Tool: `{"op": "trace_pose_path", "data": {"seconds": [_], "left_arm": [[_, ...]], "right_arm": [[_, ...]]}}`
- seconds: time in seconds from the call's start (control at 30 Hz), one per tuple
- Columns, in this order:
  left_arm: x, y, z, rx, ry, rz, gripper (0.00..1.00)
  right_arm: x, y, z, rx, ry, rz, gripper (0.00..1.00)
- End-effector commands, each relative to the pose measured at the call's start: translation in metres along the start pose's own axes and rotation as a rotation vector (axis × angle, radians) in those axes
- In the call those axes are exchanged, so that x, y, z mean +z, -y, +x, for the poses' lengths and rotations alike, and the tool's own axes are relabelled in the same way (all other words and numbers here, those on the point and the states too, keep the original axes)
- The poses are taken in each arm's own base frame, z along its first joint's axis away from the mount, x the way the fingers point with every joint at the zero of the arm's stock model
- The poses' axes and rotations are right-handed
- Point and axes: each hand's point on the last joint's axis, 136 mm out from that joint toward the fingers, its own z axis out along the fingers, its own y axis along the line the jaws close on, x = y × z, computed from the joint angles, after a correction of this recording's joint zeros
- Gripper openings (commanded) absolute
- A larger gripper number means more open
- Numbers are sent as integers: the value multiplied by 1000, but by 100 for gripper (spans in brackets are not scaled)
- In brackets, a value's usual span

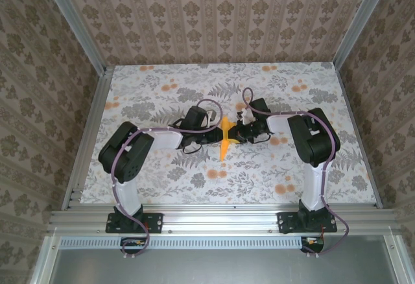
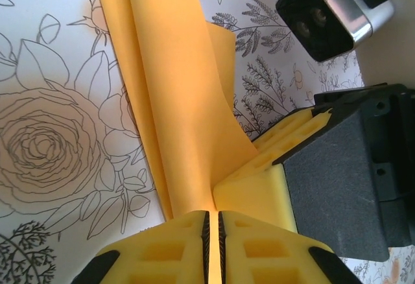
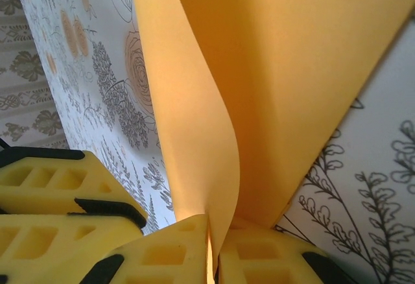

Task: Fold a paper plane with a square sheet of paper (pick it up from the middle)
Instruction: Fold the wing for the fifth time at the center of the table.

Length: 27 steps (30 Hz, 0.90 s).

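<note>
- Yellow ribbed fingers (image 2: 172, 251) of the left gripper (image 2: 213, 248), at the bottom edge of the left wrist view, are pressed together with only a thin slit between them. The sheet of paper (image 2: 175, 89) shows through that slit and is not pinched there.
- Right gripper (image 3: 213, 255), at the bottom edge of the right wrist view: its two yellow fingers are likewise closed, with an edge of the sheet of paper (image 3: 292, 70) clamped between them.
- Sheet of paper: plain orange-yellow and bent into long lengthwise folds. From the right gripper it extends away from the lens in curved flaps rather than lying flat.
- Left wrist view, right side: one yellow finger (image 2: 279, 151) of the right gripper meets the paper just beside the left fingertips, with its black body behind it. The right wrist camera (image 2: 324, 11) sits in the upper corner.
- Right wrist view, lower left: the left gripper (image 3: 65, 214) lies just beside the right one, its two yellow fingers stacked shut.
- Top external view: the left gripper (image 1: 213, 138) and the right gripper (image 1: 237, 135) meet tip to tip near the middle of the table (image 1: 162, 174). The sheet of paper (image 1: 224, 138) shows between them as a narrow orange strip running toward and away from the arm bases.
- Table: covered by a floral cloth (image 1: 279, 83) with grey leaves and small orange flowers. Whether the paper touches it cannot be told.
- Left arm (image 1: 126, 154) and right arm (image 1: 311, 141): both bend inward from their bases at the near edge.
</note>
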Motion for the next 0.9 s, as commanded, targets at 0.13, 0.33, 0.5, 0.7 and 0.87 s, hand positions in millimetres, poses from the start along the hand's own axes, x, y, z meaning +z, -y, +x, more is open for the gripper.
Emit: {"op": "trace_pose_path", "data": {"seconds": [0.13,0.33,0.5,0.7,0.87], "left_arm": [[3,1,-5,-16,20,-12,9],[-6,-12,-1,-48,63,-70,9],[-7,-13,15,-52,38,-70,17],[-3,-3,22,-43,35,-36,22],[-4,9,13,-33,74,18,19]], "right_arm": [[13,49,5,102,-30,176,13],[17,79,14,195,-55,297,17],[20,91,17,244,-61,333,20],[18,102,20,279,-70,393,20],[16,113,23,307,-77,450,21]]}}
